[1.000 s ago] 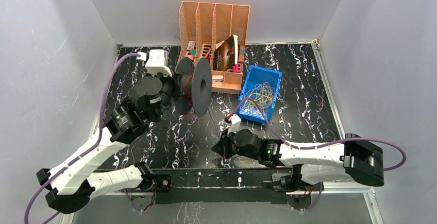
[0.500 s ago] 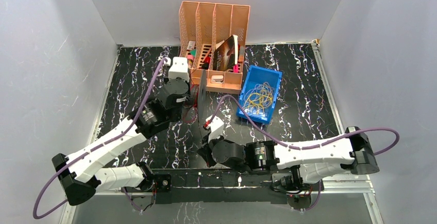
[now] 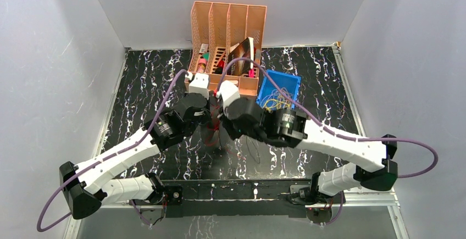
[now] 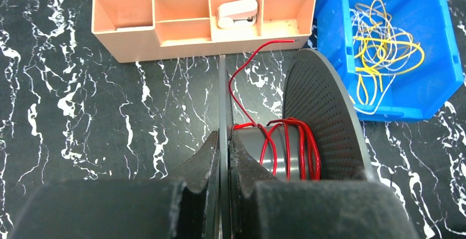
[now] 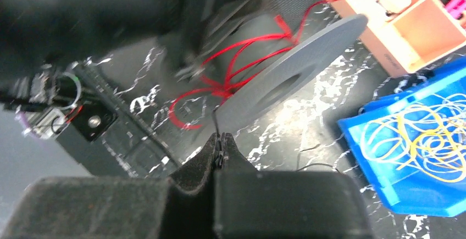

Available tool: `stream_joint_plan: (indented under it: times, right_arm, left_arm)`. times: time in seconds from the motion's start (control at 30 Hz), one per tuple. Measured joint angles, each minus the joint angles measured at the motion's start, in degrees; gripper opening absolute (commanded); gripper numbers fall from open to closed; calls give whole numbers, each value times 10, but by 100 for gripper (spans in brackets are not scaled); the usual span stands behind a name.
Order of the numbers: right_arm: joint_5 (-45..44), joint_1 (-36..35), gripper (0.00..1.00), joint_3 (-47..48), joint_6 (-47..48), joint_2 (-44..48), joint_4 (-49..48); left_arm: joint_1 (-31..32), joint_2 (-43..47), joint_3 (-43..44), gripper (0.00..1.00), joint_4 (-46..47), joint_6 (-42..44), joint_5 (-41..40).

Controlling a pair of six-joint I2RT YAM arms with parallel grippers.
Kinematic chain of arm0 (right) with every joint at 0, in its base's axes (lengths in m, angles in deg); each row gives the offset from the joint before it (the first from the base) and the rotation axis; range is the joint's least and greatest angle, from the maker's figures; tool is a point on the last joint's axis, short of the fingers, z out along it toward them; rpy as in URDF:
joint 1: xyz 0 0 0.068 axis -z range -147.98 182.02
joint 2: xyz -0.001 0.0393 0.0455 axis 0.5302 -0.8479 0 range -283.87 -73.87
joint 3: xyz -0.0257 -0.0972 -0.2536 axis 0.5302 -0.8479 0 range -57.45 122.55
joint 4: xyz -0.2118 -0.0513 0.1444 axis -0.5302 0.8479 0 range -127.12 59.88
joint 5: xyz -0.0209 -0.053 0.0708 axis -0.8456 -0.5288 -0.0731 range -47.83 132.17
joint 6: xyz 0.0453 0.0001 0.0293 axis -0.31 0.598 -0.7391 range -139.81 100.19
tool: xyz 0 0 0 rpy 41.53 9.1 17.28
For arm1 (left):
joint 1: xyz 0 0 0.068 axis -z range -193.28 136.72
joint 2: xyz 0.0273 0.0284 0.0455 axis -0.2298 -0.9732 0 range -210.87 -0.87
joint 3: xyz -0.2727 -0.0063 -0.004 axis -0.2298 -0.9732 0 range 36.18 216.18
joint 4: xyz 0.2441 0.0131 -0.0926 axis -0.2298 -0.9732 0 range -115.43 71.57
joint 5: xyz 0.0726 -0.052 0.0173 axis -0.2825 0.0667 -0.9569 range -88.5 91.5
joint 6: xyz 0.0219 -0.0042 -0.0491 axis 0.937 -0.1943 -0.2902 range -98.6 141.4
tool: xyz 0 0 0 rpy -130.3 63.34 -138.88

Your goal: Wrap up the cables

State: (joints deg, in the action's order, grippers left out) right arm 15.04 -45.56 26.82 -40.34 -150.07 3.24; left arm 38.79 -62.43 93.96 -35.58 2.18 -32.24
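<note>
My left gripper (image 4: 223,140) is clamped on one flange of the spool (image 4: 324,112); the red cable (image 4: 288,145) coils round the core just right of it, loose end pointing ahead. My right gripper (image 5: 220,143) pinches a black cable (image 5: 215,119) running ahead to the spool, having risen from the near edge

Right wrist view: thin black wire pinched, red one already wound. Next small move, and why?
Probably swing the right claw around the hub of the dark grey plastic spool, laying the thin black wire beside the red wire coils. The left claw clamps one disc, steadying it.
</note>
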Motion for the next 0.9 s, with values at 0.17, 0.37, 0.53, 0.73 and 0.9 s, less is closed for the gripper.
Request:
stream_joint_plan:
  times: [0.17,0.37,0.53,0.73,0.9]
  right_arm:
    - [70,98,0,36,44,-32,30]
    - [114,149,0,55,83,-58,58]
    - [142,200,1,55,103,-63,62]
    - [187,257,3,26,109,-63,44]
    - [212,282,6,-34,106,-60,5]
  left_arm:
    - [1,-20,0,0,-1,10,25]
    - [3,-28,-1,0,-12,35,47]
    - [12,-25,-1,0,-4,58,78]
    - [20,-15,-1,0,6,89,105]
    - [21,-2,-1,0,-11,113,138]
